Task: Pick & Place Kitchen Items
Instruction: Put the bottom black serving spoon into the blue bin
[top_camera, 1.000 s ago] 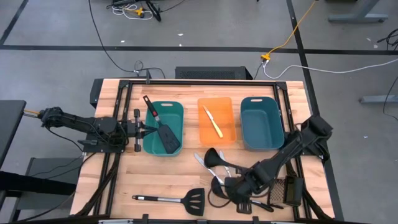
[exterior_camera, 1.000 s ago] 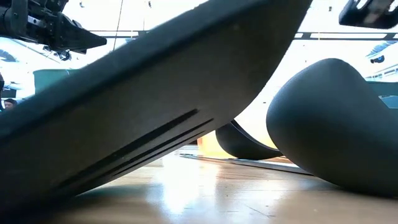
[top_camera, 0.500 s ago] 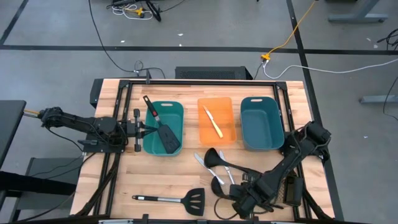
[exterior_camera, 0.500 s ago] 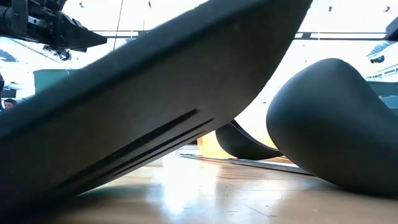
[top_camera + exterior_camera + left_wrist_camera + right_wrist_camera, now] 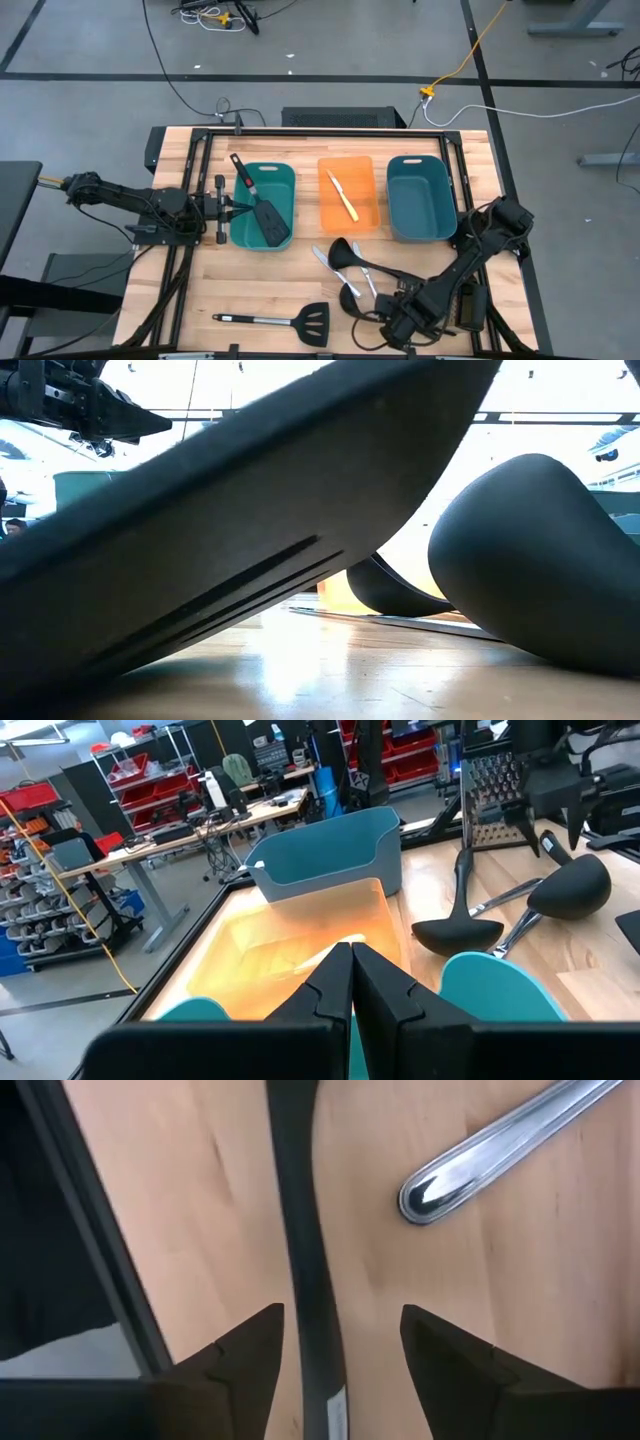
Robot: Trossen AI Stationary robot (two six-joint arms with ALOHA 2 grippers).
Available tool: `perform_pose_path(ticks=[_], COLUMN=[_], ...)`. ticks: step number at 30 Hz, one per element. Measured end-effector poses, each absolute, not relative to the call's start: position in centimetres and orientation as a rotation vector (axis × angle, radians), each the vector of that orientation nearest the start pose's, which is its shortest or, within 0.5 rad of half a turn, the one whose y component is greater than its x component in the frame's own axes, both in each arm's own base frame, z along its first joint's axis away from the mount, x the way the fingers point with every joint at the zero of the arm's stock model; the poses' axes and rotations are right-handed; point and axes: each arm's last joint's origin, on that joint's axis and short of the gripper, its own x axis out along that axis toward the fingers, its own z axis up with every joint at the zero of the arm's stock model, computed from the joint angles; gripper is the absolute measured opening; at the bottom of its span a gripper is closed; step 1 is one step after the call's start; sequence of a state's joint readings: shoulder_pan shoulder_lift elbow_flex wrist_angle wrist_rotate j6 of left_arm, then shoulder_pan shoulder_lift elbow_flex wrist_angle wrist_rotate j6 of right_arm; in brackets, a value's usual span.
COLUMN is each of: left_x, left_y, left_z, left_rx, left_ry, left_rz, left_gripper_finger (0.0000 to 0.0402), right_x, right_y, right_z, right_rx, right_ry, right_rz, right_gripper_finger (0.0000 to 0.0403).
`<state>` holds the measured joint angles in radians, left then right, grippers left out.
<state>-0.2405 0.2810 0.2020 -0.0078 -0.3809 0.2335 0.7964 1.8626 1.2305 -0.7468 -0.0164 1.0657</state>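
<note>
Grasping is in hand: a black utensil handle (image 5: 305, 1280) is straddled by the spread right gripper (image 5: 340, 1345) at lower frame, closing needed next.

1 black slotted spatula (image 5: 263, 208) leans in the left teal tub (image 5: 284, 176) — another (image 5: 280, 321) lies flat before it; ladles (image 5: 345, 256) cluster rightward, a yellow knife (image 5: 342, 194) beyond.
</note>
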Motion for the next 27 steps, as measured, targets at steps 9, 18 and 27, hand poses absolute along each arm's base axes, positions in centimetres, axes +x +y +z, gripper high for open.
perform_pose_path(ticks=[9,18,27], left_x=[10.9,10.9,10.9], left_y=[-1.6,-1.6,-1.6], left_z=[20.9,20.9,20.9], left_rx=[0.246,0.241,0.244], left_ry=[0.099,0.100,0.099], left_rz=[0.131,0.131,0.131], left_gripper_finger=[0.0016,0.0016,0.0016], right_x=[24.0,23.3,23.2], right_y=[25.0,24.4,24.3], right_z=[15.5,13.6,13.4], right_rx=[0.341,0.408,0.371], right_ry=[1.401,1.409,1.408], right_rz=[-0.061,-0.066,-0.062], right_gripper_finger=[0.0212,0.0210,0.0104])
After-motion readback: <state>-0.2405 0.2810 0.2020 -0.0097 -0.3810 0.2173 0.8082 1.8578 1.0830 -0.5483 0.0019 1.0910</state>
